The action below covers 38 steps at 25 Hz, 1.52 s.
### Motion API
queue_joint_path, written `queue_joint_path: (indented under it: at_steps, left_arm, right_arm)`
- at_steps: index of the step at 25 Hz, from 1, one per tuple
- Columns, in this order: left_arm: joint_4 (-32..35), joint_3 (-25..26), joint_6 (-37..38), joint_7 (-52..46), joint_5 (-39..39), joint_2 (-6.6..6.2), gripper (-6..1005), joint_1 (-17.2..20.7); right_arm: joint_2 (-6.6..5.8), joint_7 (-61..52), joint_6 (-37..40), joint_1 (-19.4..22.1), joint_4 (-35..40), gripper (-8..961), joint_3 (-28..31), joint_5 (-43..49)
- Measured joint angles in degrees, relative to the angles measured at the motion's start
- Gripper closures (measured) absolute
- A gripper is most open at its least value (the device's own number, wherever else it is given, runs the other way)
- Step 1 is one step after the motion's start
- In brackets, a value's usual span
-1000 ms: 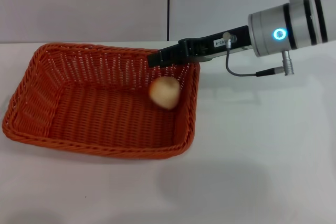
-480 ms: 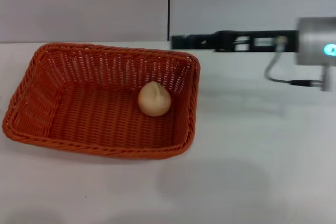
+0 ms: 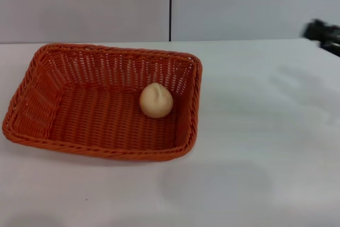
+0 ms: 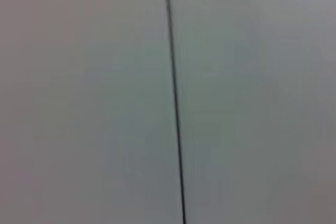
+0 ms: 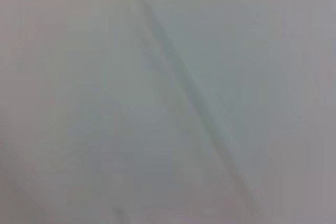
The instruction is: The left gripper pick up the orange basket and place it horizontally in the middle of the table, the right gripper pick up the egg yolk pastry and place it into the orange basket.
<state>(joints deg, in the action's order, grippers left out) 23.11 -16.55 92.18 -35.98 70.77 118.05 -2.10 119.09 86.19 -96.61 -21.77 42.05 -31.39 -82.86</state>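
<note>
The orange basket [image 3: 103, 102] lies lengthwise on the white table [image 3: 255, 147], left of centre in the head view. Inside it, near its right wall, rests the egg yolk pastry [image 3: 156, 100], a pale round bun with a faint crease. Only the black tip of my right gripper [image 3: 324, 32] shows at the far right edge, well away from the basket and above the table's back edge. My left gripper is out of view. Both wrist views hold nothing but a grey wall with a dark seam.
A grey wall panel with a vertical dark seam [image 3: 170, 6] stands behind the table. White tabletop stretches to the right of the basket and in front of it.
The pastry dropped from my right gripper into the basket and came to rest. The right arm has pulled back to the right until only its tip shows.
</note>
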Motion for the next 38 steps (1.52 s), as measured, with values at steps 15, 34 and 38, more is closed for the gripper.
queue_joint_path:
  at_steps: [15, 34, 38]
  left_arm:
    - [-15.98, 9.45, 2.93, 7.03, 0.34, 0.12, 312, 1.44]
    - [-21.61, 9.74, 3.40, 16.36, 0.31, 0.26, 312, 1.56]
    - [-21.83, 10.07, 3.23, 16.83, 0.08, 0.30, 312, 2.13]
  right_arm:
    - [-0.61, 28.71, -0.14, 2.02, -9.10, 369, 11.49, -2.02]
    - [-0.31, 43.77, 3.63, 2.47, -18.40, 255, 15.58, -12.57]
    - [-0.29, 43.40, 7.50, 1.40, -19.61, 255, 15.60, -12.57]
